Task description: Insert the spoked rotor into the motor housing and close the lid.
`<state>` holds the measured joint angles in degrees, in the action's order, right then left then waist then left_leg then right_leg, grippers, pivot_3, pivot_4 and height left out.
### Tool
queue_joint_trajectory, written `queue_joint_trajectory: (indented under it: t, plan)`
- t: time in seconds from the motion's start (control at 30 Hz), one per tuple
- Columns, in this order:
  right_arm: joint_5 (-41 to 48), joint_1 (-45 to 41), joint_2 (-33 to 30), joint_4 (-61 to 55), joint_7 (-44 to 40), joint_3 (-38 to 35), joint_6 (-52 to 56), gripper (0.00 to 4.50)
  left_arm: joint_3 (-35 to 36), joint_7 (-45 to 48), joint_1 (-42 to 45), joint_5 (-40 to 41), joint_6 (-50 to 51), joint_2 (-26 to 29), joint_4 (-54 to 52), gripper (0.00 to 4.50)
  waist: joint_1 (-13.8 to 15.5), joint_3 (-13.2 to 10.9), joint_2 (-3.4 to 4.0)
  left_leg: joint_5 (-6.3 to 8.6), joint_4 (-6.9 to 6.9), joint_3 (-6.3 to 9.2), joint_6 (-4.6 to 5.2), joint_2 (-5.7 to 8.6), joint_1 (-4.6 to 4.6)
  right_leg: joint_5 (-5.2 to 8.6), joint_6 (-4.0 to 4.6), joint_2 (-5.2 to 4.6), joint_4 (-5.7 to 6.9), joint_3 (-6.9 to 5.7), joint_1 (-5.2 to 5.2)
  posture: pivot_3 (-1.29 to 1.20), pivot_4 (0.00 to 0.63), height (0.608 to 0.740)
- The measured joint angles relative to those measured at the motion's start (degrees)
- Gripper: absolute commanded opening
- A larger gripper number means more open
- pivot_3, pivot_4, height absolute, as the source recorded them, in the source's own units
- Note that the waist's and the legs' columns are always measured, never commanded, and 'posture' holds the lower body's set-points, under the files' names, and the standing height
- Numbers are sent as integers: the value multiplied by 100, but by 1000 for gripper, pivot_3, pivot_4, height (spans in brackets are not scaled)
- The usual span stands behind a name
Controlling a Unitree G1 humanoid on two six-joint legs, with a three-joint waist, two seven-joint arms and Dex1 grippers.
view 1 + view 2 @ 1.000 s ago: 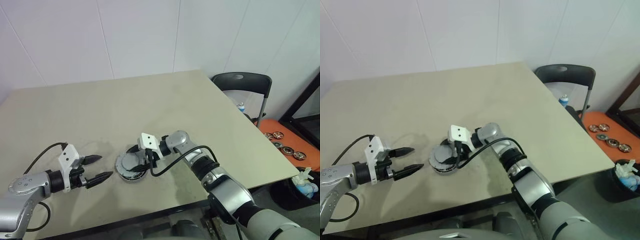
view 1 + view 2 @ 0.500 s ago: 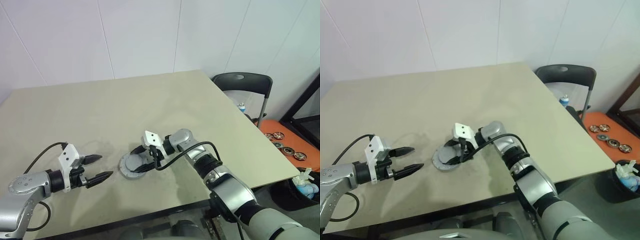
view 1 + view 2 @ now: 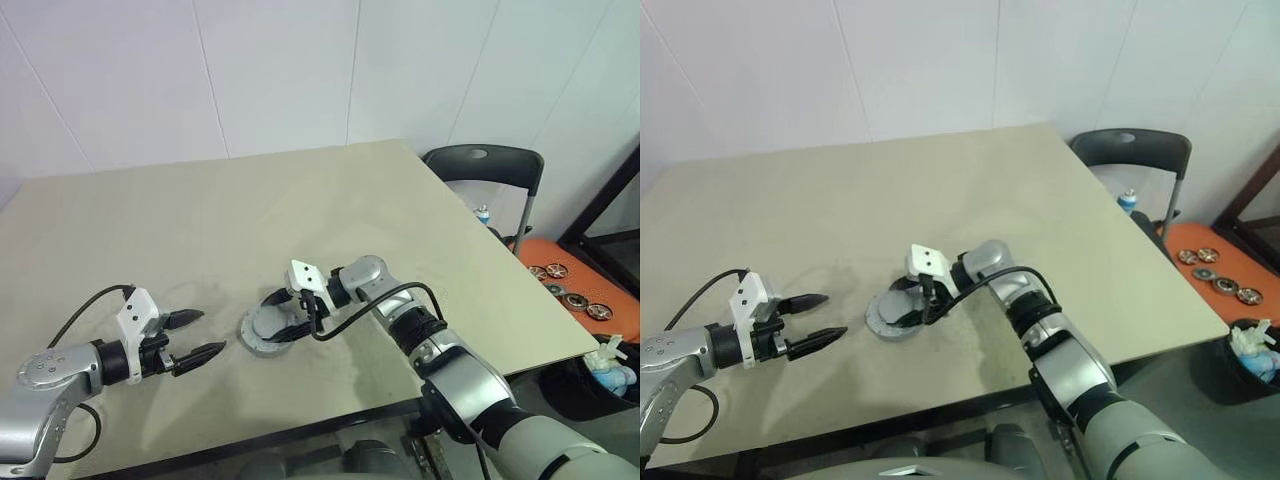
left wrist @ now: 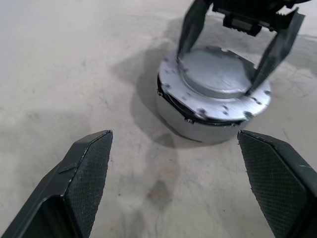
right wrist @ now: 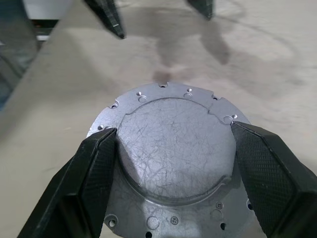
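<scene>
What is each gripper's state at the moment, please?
Left gripper: open, empty.
Right gripper: spread around the round flat grey metal lid's raised centre; grip cannot be told.

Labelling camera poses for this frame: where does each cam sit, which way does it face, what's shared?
Head stereo pair: looks forward and down over the table; both arms, left gripper and right gripper show.
Left wrist: looks along its open fingers at the lid, closed on the motor housing.
Right wrist: looks down on the lid, its fingers straddling the raised centre.
Shared: lid, both grippers.
</scene>
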<state>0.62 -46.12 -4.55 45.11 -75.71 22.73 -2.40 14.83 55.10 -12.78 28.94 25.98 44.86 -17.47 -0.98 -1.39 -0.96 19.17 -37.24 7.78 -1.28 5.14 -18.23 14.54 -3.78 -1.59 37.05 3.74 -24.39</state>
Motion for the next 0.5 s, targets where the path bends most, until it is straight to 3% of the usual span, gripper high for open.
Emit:
queue_joint_trajectory:
  t: [0.5]
  plan:
    - [-104,38,30,-42,13,14,-158,3276,0,-22,-2,0,0,-5,0,4298,-2,0,0,0,0,0,0,0,0,0,0,0,0,0,0,0,0,740]
